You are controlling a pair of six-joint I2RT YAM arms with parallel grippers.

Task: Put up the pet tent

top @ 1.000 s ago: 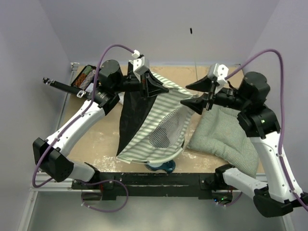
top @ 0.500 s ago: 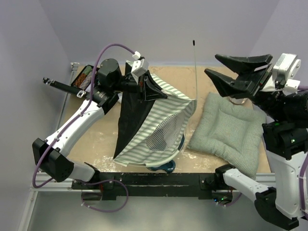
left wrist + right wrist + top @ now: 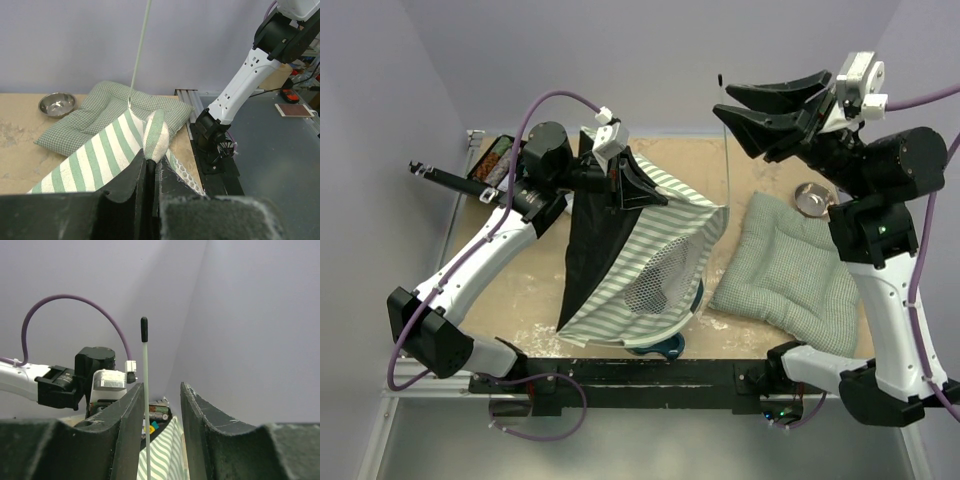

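While pet tent [image 3: 620,262] is clamped in left fingers [image 3: 127,195], pole [image 3: 145,390] is straddled by open right fingers [image 3: 200,430]; closure on it is judged next.

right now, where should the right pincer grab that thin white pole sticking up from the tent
Grip the pole on its upper shaft, just under the black tip. It stands nearly upright above the tent, so come in level from the right, where the right pincer sits, one finger each side.
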